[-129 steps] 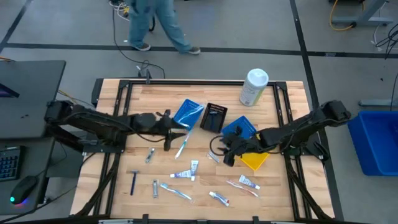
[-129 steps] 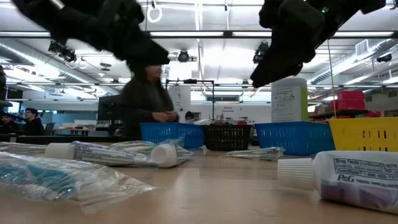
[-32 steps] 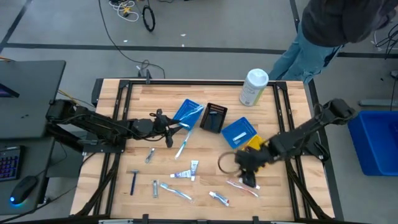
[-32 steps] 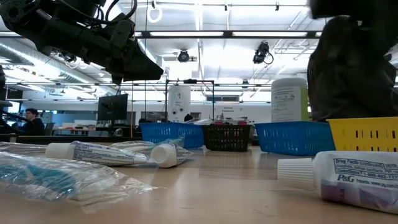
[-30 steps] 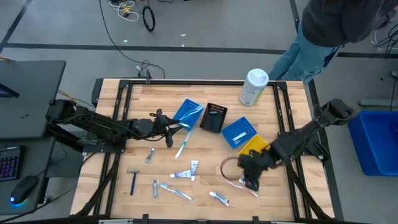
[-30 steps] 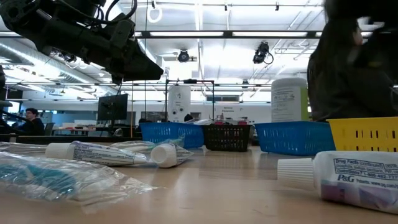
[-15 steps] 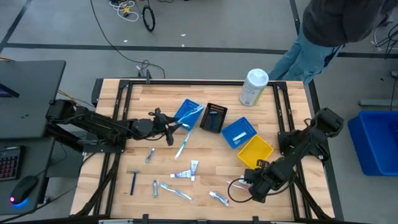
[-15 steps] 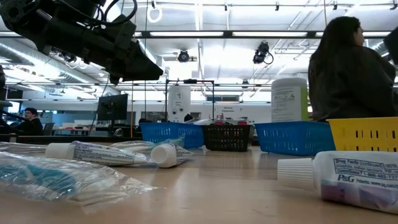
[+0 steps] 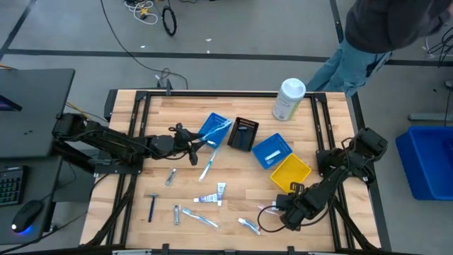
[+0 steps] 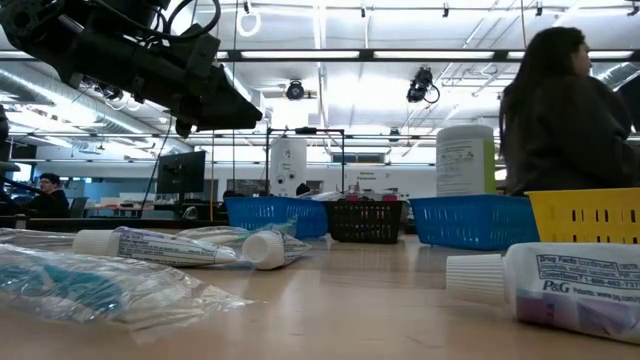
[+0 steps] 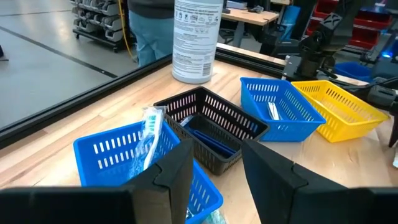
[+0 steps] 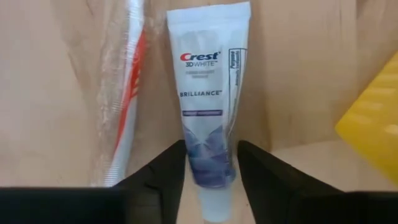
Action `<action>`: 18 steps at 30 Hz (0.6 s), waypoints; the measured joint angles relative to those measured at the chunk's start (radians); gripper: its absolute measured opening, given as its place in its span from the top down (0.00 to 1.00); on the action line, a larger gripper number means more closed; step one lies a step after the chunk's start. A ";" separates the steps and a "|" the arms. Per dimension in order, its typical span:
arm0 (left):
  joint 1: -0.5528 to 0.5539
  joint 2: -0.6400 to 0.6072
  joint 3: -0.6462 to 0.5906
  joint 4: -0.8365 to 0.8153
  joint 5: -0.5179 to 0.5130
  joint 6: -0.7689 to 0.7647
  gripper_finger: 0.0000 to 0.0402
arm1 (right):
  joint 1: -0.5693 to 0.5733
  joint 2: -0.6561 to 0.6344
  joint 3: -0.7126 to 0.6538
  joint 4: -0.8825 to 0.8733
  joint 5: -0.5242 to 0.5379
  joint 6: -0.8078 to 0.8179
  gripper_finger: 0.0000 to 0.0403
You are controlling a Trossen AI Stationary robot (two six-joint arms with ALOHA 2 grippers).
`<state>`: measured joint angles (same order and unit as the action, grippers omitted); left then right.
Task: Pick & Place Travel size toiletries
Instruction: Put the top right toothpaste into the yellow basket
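- Toothpaste tube point(image 12: 208, 106) lay flat on the wooden table point(image 9: 333, 219) at the near right, beside a wrapped toothbrush point(image 12: 124, 93); the right gripper point(image 12: 208, 163) straddled its cap end, fingers parted just wider than the tube, apparently lined up to pinch it.
- The yellow basket point(image 9: 291, 173) sat just beyond, a likely drop spot.
- The left gripper point(image 11: 211, 171) hovered with fingers apart by the far-left blue basket point(image 11: 118, 152), empty, where a wrapped brush point(image 11: 149, 134) leaned.
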<state>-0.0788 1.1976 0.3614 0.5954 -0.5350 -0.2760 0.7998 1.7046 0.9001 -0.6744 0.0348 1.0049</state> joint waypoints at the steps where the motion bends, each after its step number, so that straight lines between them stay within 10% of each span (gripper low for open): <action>1: 0.000 0.000 0.000 0.000 0.000 0.000 0.64 | 0.000 0.000 0.000 -0.002 0.001 0.000 0.64; 18: 0.000 0.000 0.000 -0.003 -0.004 0.006 0.64 | -0.065 -0.178 0.205 -0.288 0.146 -0.070 0.74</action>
<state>-0.0788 1.1980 0.3614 0.5927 -0.5388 -0.2695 0.7347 1.5264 1.1047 -0.9621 0.1809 0.9347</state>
